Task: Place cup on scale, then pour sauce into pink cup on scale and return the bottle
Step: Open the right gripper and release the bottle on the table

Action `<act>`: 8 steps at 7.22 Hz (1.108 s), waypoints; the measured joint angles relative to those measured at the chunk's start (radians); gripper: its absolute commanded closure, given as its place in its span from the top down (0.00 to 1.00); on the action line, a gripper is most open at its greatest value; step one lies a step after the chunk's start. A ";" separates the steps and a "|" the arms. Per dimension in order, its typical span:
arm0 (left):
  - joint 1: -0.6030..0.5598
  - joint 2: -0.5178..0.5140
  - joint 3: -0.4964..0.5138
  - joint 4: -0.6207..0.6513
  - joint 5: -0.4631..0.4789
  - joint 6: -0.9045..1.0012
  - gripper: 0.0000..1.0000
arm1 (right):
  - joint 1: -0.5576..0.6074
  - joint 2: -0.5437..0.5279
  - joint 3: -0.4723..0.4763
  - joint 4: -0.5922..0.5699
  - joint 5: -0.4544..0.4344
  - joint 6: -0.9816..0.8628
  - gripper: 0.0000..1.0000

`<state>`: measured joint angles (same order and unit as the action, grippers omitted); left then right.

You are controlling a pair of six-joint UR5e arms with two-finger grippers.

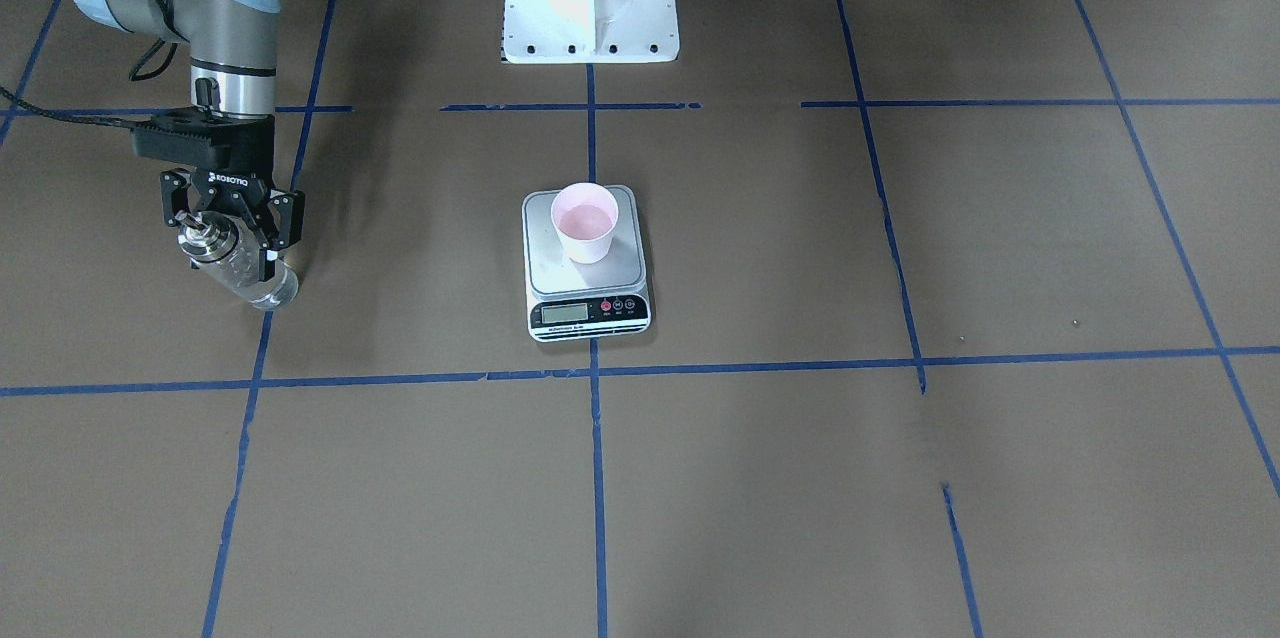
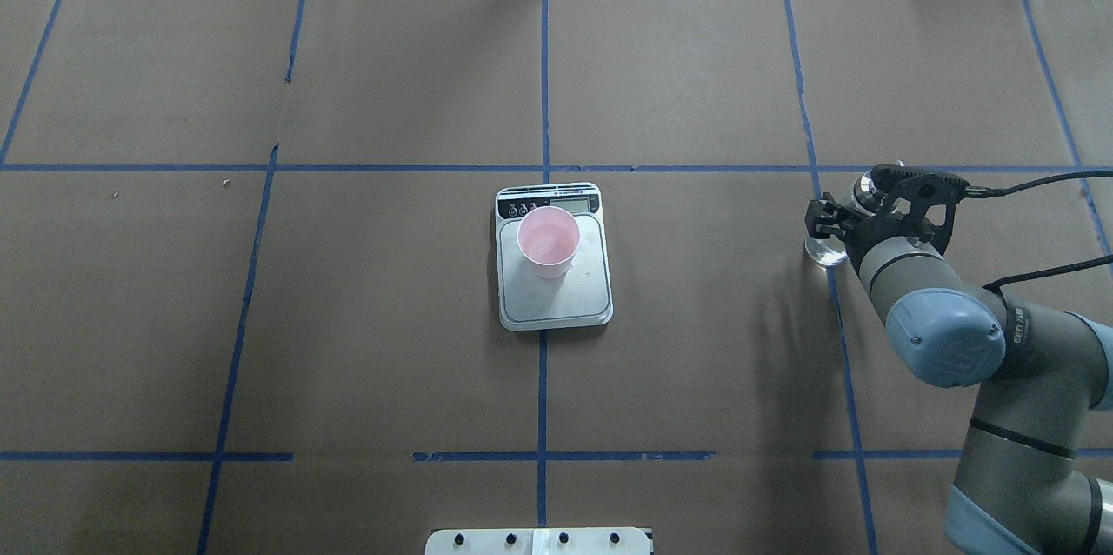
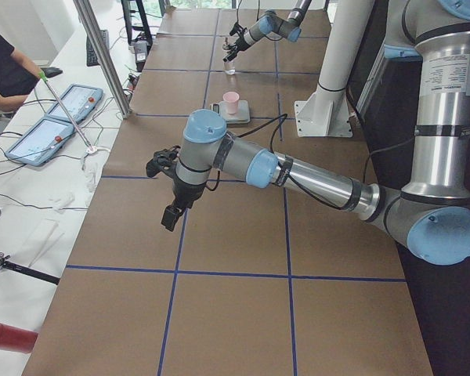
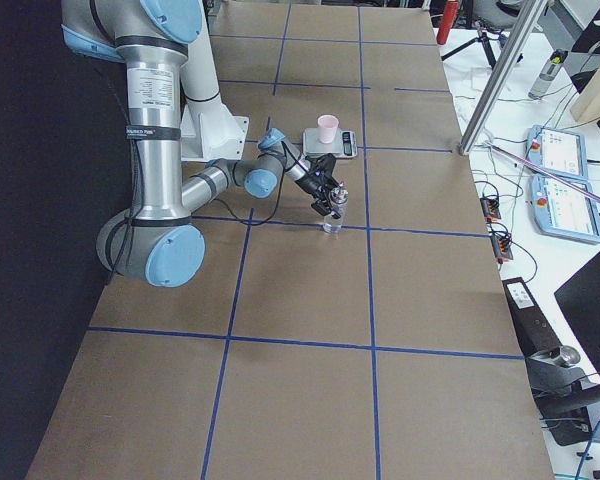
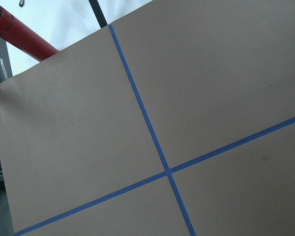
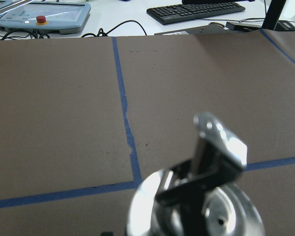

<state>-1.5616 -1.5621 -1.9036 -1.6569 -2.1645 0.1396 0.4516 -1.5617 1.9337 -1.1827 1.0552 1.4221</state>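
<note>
The pale pink cup [image 1: 587, 221] stands upright on the silver-grey scale [image 1: 560, 270] at the table's middle; both also show in the overhead view, cup [image 2: 548, 240] on scale [image 2: 565, 303]. The clear glass bottle [image 1: 252, 280] stands upright on the paper on the robot's right side, its base on a blue tape line [image 2: 824, 253]. My right gripper [image 1: 232, 256] is opening around its upper part; the silver cap and spout [image 6: 206, 211] fill the right wrist view. The sauce is too clear to make out. My left gripper [image 3: 171, 213] hangs over the table's left end; it is open.
The white robot pedestal [image 1: 590, 8] stands behind the scale. Blue tape lines grid the brown paper. A metal pole [image 3: 102, 55] and teach pendants [image 3: 55, 117] sit beyond the far edge. A red cylinder [image 5: 19, 34] lies off the left end.
</note>
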 measured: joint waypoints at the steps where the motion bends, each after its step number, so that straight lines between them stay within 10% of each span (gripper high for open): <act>1: 0.000 -0.001 0.000 0.001 0.000 0.000 1.00 | 0.000 0.000 0.000 0.000 0.000 0.000 0.99; 4: 0.000 -0.003 0.001 0.001 0.000 -0.001 1.00 | 0.001 -0.001 0.011 0.000 0.036 0.000 1.00; 8: 0.000 -0.005 -0.004 0.001 0.001 -0.001 1.00 | 0.014 -0.039 0.086 -0.096 0.297 -0.003 1.00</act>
<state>-1.5616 -1.5675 -1.9071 -1.6556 -2.1635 0.1386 0.4661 -1.6003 2.0193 -1.2790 1.3523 1.4196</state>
